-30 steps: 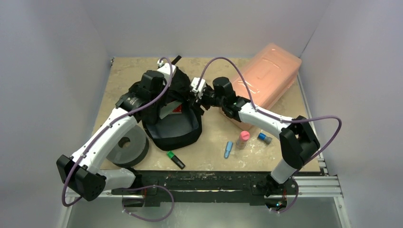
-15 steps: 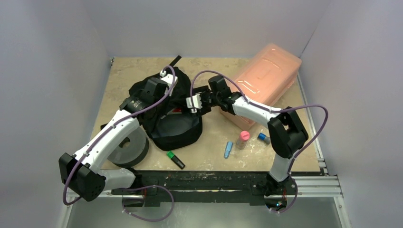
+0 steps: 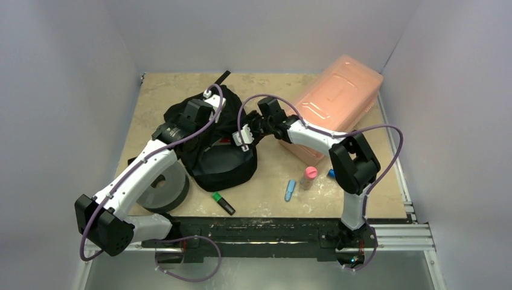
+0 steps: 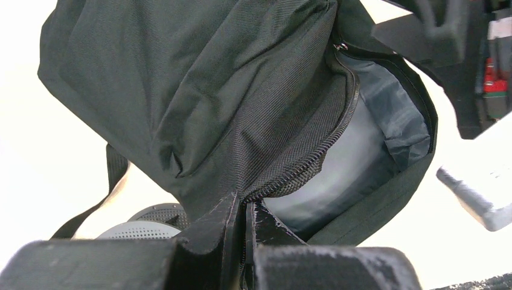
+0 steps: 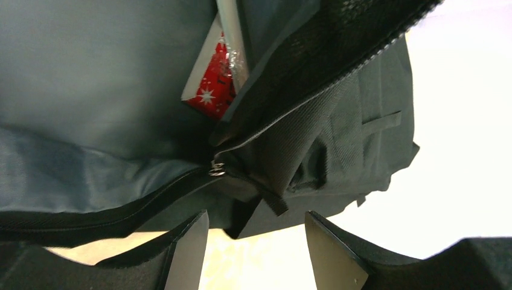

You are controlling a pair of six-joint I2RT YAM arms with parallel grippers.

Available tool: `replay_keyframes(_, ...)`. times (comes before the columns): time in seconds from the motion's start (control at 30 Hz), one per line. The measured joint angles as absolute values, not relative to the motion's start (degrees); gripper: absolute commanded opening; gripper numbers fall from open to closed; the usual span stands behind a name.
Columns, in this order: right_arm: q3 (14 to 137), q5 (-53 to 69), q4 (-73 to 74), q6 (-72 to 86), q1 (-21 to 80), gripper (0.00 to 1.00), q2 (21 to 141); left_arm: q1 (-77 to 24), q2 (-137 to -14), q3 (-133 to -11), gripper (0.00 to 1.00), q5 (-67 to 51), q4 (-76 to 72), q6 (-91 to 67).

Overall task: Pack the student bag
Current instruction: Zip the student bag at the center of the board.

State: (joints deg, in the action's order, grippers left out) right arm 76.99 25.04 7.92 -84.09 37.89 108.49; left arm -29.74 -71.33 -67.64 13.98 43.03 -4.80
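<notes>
The student bag (image 3: pixel 223 169), black with its mouth unzipped, lies in the middle of the table. My left gripper (image 3: pixel 205 112) is shut on the bag's zipper edge (image 4: pixel 302 172) and holds the flap up, showing the grey lining (image 4: pixel 362 151). My right gripper (image 3: pixel 238 139) is open at the right side of the mouth. In the right wrist view its fingers (image 5: pixel 256 220) stand apart just below the zipper pull (image 5: pixel 216 169), with nothing between them. A red and white packet (image 5: pixel 211 84) sits inside the bag (image 5: pixel 338 133).
A translucent pink box (image 3: pixel 338 103) stands at the back right. A grey foam ring (image 3: pixel 162 186) lies left of the bag. Near the front edge lie a green marker (image 3: pixel 223 203), a light blue item (image 3: pixel 290 190), a pink-capped bottle (image 3: pixel 309 177) and a small blue item (image 3: pixel 331 174).
My right gripper has swung left and down to the edge of the bag's mouth, and its jaws have narrowed a little. The left gripper has kept its hold on the flap.
</notes>
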Motion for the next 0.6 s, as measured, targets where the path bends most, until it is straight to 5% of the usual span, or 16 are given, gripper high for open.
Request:
replay_keyframes(0.37,82.50,24.84,7.94,-85.43,38.22,0.55,114.30,-29.69,-71.33,-67.64,0.00,13.47,43.24,-4.82)
replay_keyframes(0.6,82.59,24.56,6.52,-85.52,38.24,0.35,114.93,-29.69,-71.33,-67.64,0.00,13.04,43.42,-4.82)
